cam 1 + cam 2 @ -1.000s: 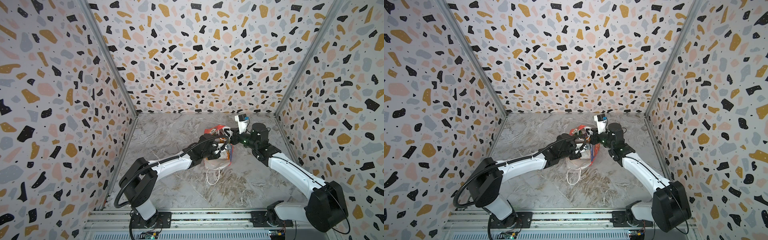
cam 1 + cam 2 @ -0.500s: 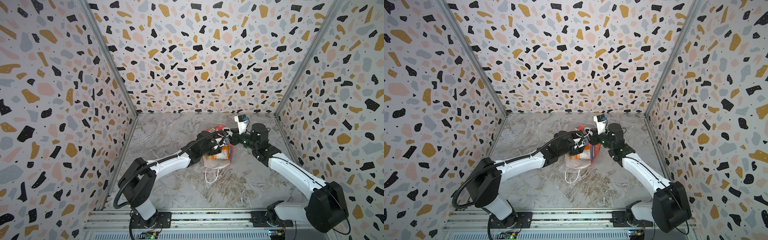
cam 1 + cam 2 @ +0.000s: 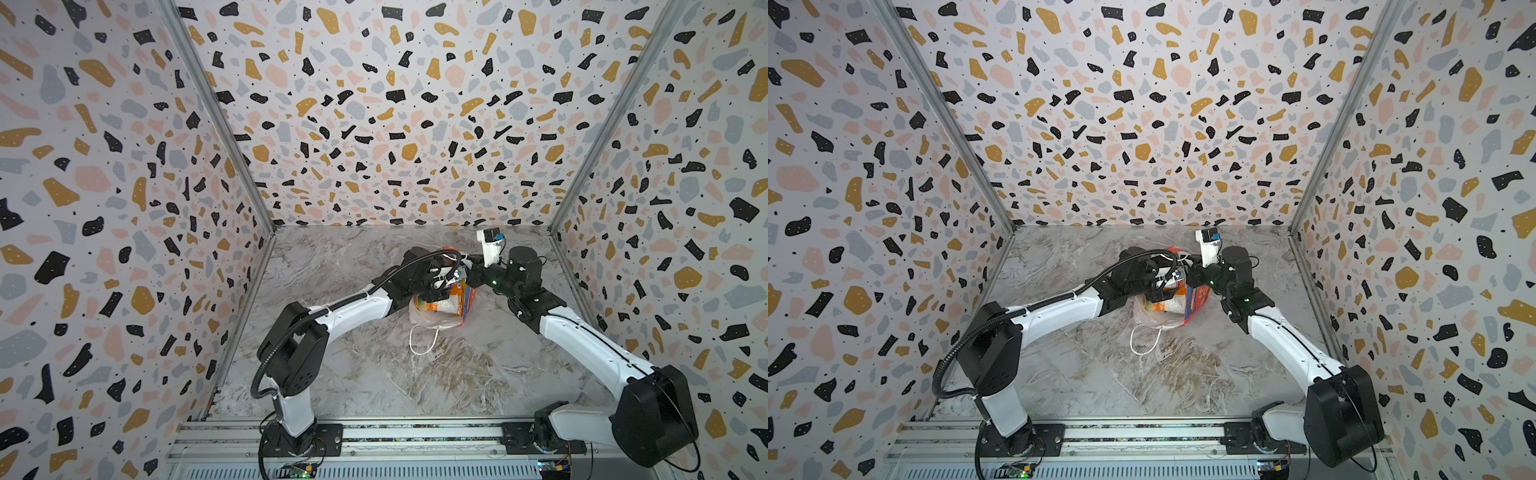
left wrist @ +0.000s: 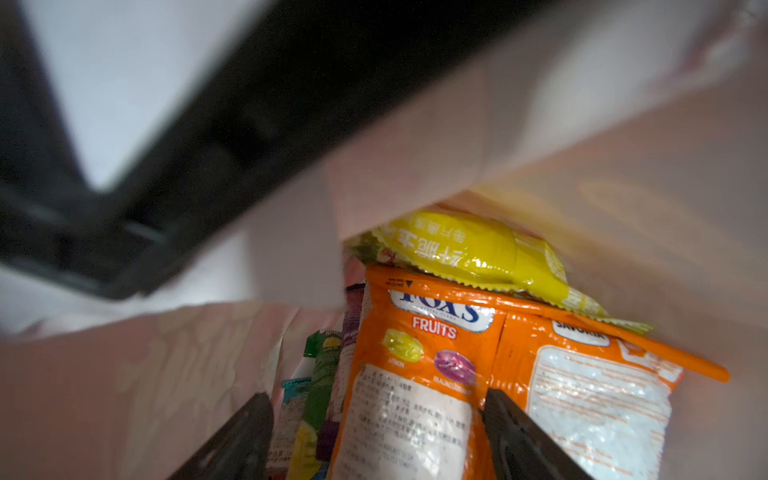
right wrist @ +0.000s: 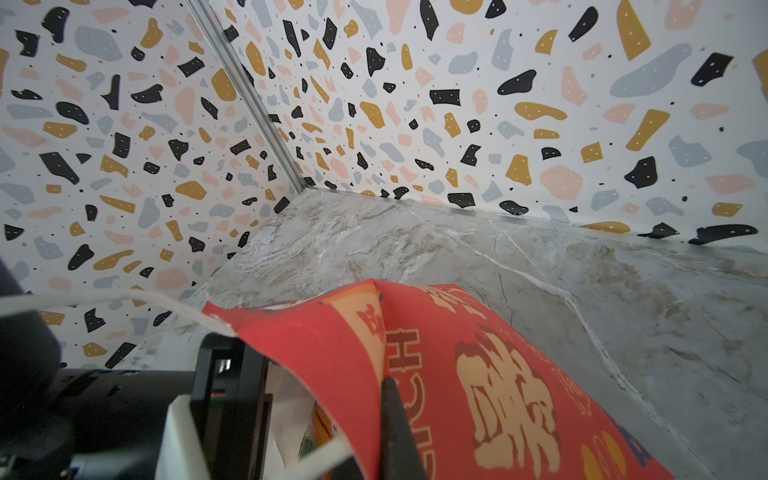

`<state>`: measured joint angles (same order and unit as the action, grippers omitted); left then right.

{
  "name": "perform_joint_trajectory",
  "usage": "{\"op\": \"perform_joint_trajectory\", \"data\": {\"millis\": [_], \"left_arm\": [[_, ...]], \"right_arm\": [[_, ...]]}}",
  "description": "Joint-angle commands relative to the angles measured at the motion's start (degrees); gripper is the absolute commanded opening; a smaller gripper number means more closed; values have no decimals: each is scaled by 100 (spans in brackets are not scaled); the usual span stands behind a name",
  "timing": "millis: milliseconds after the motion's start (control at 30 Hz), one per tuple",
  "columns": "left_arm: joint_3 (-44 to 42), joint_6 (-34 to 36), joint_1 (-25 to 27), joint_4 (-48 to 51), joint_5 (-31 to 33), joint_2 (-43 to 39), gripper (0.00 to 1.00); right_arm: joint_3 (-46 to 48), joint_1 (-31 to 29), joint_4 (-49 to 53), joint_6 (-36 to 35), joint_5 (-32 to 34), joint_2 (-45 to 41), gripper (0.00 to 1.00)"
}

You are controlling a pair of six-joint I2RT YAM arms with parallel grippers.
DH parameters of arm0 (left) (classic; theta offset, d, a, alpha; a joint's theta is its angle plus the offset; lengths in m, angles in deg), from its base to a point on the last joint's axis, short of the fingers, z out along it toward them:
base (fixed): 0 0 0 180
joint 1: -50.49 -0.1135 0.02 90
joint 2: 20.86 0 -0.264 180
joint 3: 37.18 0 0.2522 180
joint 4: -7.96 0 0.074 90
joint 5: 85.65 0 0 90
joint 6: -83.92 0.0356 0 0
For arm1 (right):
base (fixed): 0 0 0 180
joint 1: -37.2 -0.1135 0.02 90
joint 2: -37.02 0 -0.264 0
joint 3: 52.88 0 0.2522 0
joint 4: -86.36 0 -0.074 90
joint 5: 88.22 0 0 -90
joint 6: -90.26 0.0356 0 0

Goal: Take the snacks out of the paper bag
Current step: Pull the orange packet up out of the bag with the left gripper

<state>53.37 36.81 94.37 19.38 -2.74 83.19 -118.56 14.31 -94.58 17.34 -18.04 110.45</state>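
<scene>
Has the left hand (image 4: 376, 397) deep in the mouth of the paper bag (image 5: 498, 374), fingers spread apart either side of the orange packet (image 4: 415, 374) marked "FOX'S", not closed on it. Pinches the bag's red wall with the right hand (image 5: 388, 399), jaws together, apparently to hold the mouth open.

Inside, just beyond the left hand: orange packet uppermost, with a yellow packet (image 4: 465, 249) lying partly on its far end. Squeezed beside the orange one, against the bag's white inner wall: a green packet (image 4: 322, 374) and slivers of purple and teal ones, too hidden to count.

Finds the bag in both top views toward the far middle of the surface (image 3: 374, 374), between the two arms, with one white cord handle (image 3: 422, 340) trailing on the near side. Shows no packet lying out on the surface anywhere.

Judged from that: nothing removed yet. First grasp not yet made, and every packet left to lift out.
</scene>
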Motion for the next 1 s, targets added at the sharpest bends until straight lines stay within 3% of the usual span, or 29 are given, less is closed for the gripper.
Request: {"op": "perform_joint_trajectory", "data": {"millis": [0, 167, 533, 967], "left_arm": [[210, 185, 164, 443, 43, 561, 81], [-335, -47, 161, -376, 193, 272, 78], [-1044, 330, 173, -686, -58, -298, 68], [-1026, 413, 172, -1098, 341, -376, 73]], "right_arm": [[-123, -272, -555, 168, -739, -278, 0], [-115, -266, -530, 172, -614, -335, 0], [-326, -86, -323, 310, -497, -315, 0], [-312, -40, -359, 313, -670, -367, 0]]}}
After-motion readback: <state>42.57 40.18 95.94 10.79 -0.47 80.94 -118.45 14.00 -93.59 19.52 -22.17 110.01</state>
